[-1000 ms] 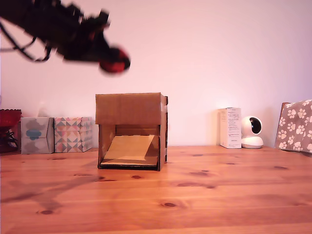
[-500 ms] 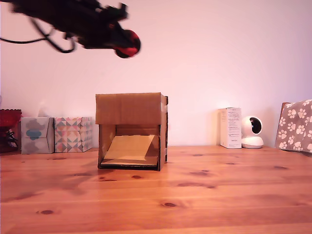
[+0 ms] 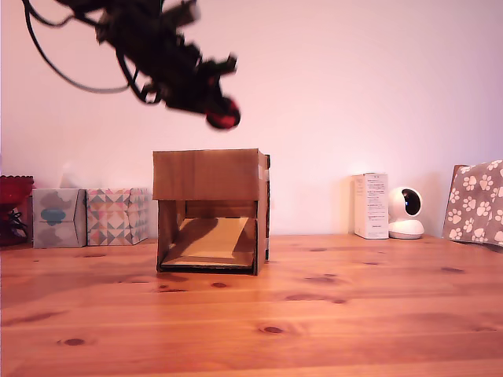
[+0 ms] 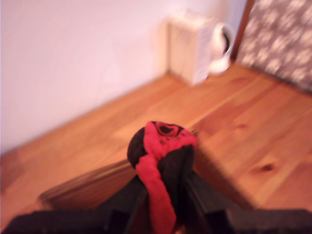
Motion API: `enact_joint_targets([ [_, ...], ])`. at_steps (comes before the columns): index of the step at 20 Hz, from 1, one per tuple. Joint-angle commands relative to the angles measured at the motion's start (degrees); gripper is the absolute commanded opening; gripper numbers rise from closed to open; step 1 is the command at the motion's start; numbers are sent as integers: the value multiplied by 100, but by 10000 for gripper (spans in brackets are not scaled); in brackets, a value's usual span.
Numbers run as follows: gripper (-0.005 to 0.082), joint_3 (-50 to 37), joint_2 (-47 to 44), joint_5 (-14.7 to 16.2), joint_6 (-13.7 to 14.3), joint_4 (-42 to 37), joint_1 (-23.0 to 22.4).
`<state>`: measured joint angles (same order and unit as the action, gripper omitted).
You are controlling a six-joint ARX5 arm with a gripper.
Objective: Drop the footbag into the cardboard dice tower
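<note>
The brown cardboard dice tower stands on the wooden table, its front opening showing a sloped tan ramp. My gripper hangs above the tower's top, toward its right side in the exterior view, tilted downward and shut on the red and black footbag. In the wrist view the footbag is squeezed between the two dark fingers, and a strip of the tower's top edge shows below it.
Two patterned tissue boxes and a red object sit at the exterior view's left. A white carton, a white round camera and a paw-print cushion stand at the right. The arm's cable loops at upper left.
The arm has swung rightward and then down toward the tower's top, carrying the footbag. The tower stands where it was.
</note>
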<state>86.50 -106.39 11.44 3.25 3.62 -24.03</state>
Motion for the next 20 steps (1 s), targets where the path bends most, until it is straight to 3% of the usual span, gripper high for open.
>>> enact_joint_targets([
  [1, 39, 66, -28, 7, 26, -68, -7],
  [4, 62, 68, -26, 7, 28, -111, 20],
  [5, 167, 68, -26, 9, 26, -87, 20],
  [7, 553, 68, -26, 15, 26, -44, 17],
  [8, 691, 72, -20, 17, 24, -15, 17],
  [9, 728, 72, -7, 11, 44, 22, 17],
  [12, 726, 74, 83, 9, 46, 214, 7],
  [14, 701, 74, 238, 11, 48, 505, 7],
  [16, 557, 74, 433, 11, 42, 894, 7],
  [20, 4, 74, 793, 72, 28, 1797, 7],
])
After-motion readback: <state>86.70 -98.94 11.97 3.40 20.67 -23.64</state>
